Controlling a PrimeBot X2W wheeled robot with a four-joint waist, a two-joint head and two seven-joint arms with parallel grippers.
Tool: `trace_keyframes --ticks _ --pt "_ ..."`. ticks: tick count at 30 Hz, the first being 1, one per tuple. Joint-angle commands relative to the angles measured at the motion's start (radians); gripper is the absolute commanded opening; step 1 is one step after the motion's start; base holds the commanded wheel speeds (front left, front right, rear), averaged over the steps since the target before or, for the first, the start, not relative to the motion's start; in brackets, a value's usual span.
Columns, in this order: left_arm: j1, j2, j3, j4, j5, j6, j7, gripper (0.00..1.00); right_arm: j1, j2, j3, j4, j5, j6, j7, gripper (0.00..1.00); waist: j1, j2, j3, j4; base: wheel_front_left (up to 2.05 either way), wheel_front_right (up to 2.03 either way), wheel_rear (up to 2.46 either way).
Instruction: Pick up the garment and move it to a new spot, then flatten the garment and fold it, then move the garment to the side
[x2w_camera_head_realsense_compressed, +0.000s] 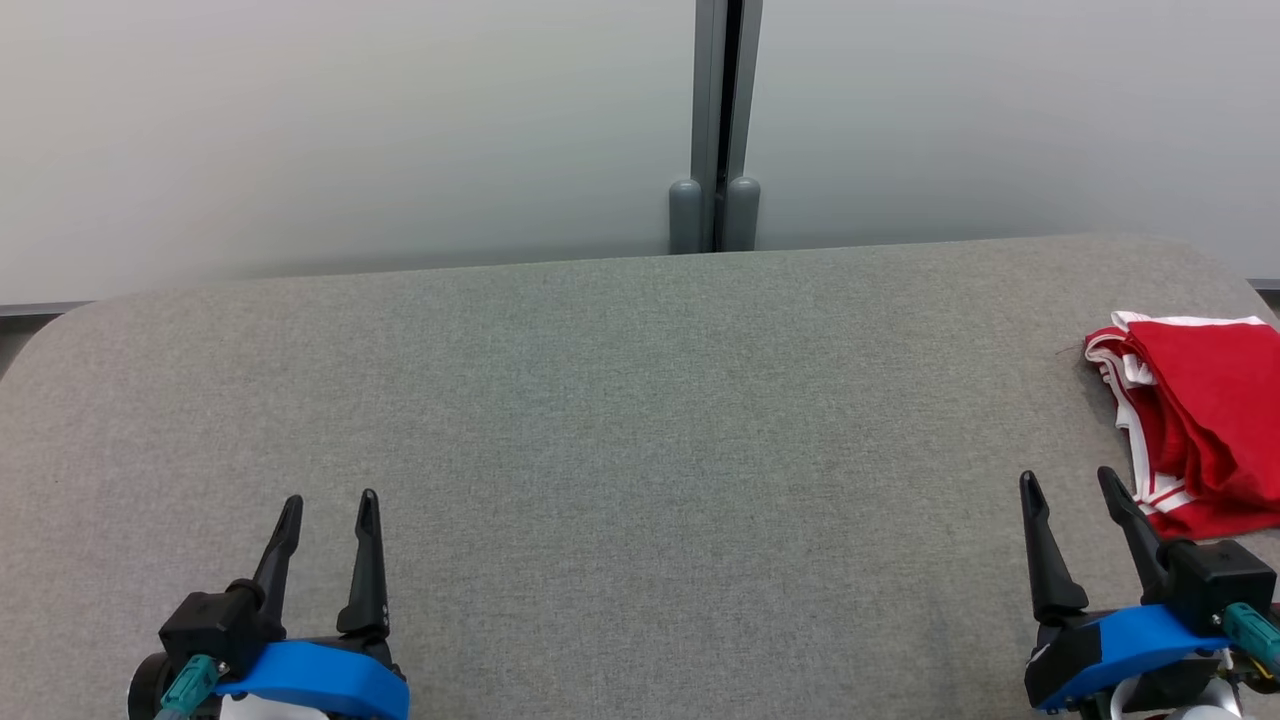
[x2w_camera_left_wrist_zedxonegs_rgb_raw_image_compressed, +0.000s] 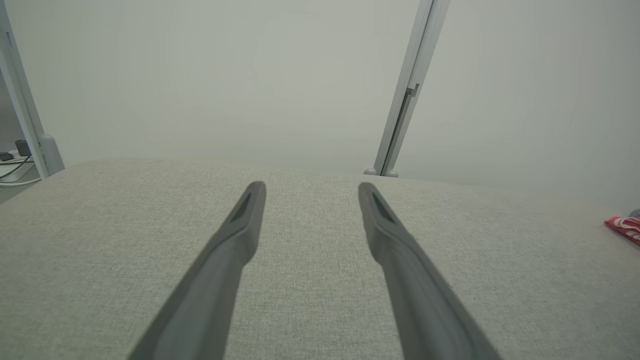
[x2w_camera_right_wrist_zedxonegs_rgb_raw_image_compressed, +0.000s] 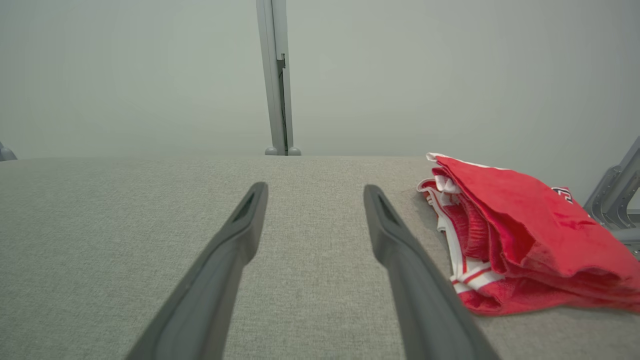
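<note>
The garment is a red piece with white trim, folded into a loose stack at the table's right edge. The right wrist view has the garment just right of my fingers, and the left wrist view catches a sliver of the garment at far right. My right gripper stands open just left of the garment's near corner, not touching it. At the lower left my left gripper is open over bare cloth. Nothing sits between either pair of fingers.
The grey fabric-covered table spans the view, with rounded far corners. Pale wall panels stand behind it, joined by a grey post. A grey metal bracket shows beyond the garment in the right wrist view.
</note>
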Motion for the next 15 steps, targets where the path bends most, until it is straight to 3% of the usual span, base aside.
trace_keyframes --ticks 1,15 --pt "0.002 -0.004 0.008 0.007 0.007 -0.005 -0.004 1.00 0.008 0.005 -0.001 -0.003 -0.009 0.000 -0.001 1.00 0.0000 -0.0001 -0.001 -0.001 0.00 0.00 0.00" --pt "0.012 -0.016 0.021 0.033 0.018 -0.019 -0.004 1.00 0.037 0.013 0.016 0.011 0.007 0.000 -0.005 1.00 0.0000 -0.0001 -0.021 -0.011 0.00 0.00 0.00"
